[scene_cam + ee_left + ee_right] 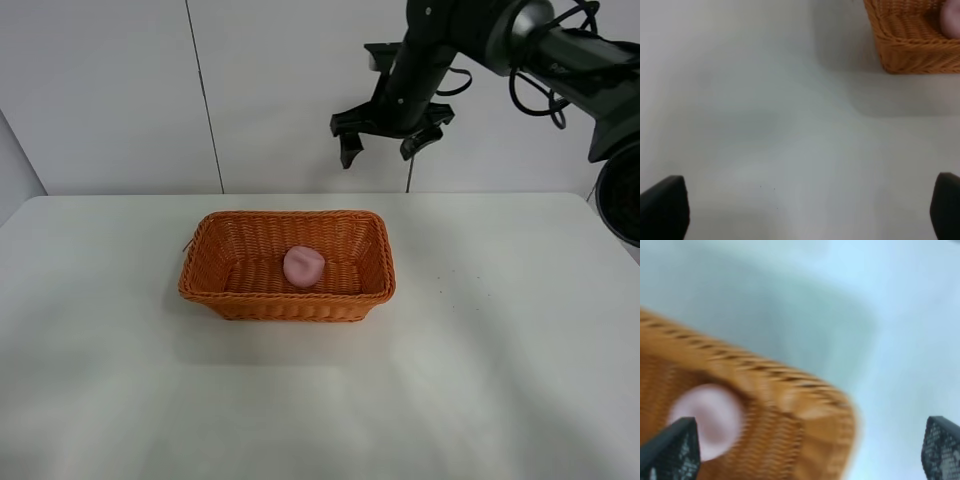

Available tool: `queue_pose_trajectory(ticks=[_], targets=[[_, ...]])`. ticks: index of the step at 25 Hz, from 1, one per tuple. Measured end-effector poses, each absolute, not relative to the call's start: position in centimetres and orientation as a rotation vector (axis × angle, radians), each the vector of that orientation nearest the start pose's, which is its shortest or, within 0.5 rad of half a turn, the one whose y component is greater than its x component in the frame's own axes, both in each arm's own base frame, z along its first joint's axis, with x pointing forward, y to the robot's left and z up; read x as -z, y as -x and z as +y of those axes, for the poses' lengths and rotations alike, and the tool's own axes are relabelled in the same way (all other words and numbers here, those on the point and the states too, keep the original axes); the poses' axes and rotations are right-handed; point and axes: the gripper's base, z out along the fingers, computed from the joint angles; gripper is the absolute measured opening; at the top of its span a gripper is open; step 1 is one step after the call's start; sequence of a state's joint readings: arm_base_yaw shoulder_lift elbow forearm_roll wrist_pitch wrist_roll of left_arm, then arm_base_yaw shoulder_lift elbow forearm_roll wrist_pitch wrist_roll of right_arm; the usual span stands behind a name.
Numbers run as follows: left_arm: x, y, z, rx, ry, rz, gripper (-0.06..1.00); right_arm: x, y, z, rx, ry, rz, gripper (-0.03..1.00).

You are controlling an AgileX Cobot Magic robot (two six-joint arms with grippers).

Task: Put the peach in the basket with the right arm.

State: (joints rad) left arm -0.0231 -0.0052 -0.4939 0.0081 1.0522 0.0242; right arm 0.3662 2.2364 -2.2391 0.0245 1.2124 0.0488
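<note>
The pink peach (pixel 303 266) lies inside the orange-brown wicker basket (pixel 222 286), on its floor near the middle. It also shows blurred in the right wrist view, the peach (pixel 707 420) resting within the basket (pixel 790 405). My right gripper (pixel 384 146) hangs open and empty high above the basket's back edge, on the black right arm (pixel 520 40). Its fingertips (pixel 675 450) frame the wrist view, spread wide. My left gripper (pixel 805 210) is open over bare table, with the basket's corner (pixel 910 40) beyond it.
The white table (pixel 500 350) stretches around the basket. A white panelled wall stands behind it. A dark round object (pixel 620 205) sits at the right edge of the exterior view.
</note>
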Motion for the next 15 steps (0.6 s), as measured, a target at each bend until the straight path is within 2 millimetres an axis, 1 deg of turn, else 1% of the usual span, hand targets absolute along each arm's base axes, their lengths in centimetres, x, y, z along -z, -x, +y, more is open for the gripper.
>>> queue_pose_trajectory(ticks=[1, 3, 6, 8, 11, 13, 15], targets=[[-27.6, 0.5, 0.1, -0.010, -0.048, 2.036, 0.99, -28.4, -46.3, 16.5, -0.150, 0.387, 2.674, 0.68], [-27.6, 0.5, 0.1, -0.010, -0.048, 2.036, 0.99, -28.4, -47.4, 13.1, -0.124, 0.297, 2.683, 0.68], [-27.6, 0.5, 0.1, -0.010, -0.048, 2.036, 0.99, -28.4, -48.5, 8.4, -0.085, 0.177, 2.690, 0.68], [-27.6, 0.5, 0.1, -0.010, -0.048, 2.036, 0.99, -28.4, -48.8, 5.8, -0.065, 0.105, 2.693, 0.68], [-27.6, 0.5, 0.1, -0.010, -0.048, 2.036, 0.99, -28.4, -49.1, 3.2, -0.048, 0.034, 2.694, 0.68], [-27.6, 0.5, 0.1, -0.010, -0.048, 2.036, 0.99, -28.4, -49.1, 2.2, -0.043, 0.009, 2.694, 0.68], [-27.6, 0.5, 0.1, -0.010, -0.048, 2.036, 0.99, -28.4, -49.1, 2.0, -0.045, 0.002, 2.695, 0.68]])
